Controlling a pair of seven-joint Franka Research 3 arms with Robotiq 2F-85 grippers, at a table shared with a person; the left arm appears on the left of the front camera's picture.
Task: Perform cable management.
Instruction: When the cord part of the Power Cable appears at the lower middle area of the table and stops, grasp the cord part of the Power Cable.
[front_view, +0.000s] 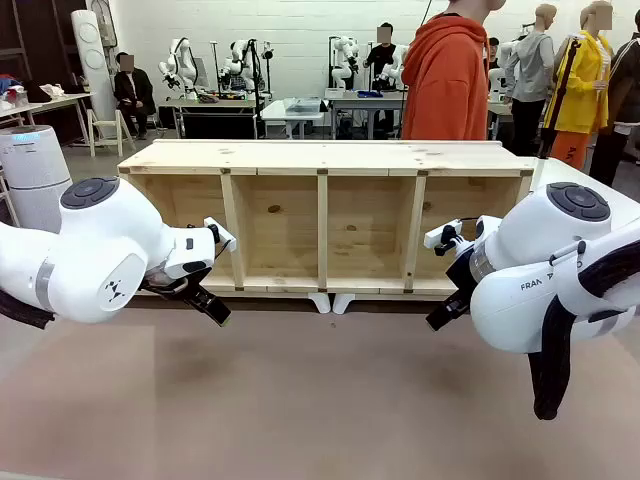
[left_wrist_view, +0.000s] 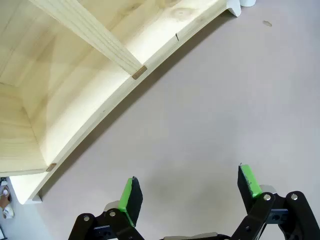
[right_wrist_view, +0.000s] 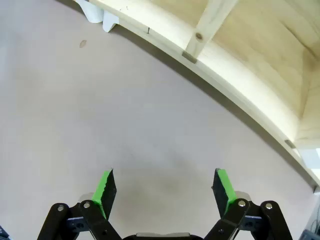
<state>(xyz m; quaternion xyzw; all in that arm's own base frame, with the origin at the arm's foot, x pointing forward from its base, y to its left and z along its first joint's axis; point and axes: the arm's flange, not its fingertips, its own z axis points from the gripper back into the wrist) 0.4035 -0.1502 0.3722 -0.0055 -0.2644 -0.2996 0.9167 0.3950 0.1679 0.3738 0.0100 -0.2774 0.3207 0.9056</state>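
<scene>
Pine shelf (front_view: 280, 215) sits just ahead while my left hand (left_wrist_view: 187, 175) and right hand (right_wrist_view: 164, 172) hover spread wide, holding nothing, so I'd locate the cord before reaching.

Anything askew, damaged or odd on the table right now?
Nothing stands out. The shelf sits flat and square on the table. The left gripper and right gripper hang open over bare tabletop. One small faint spot lies near the shelf's white feet.
</scene>
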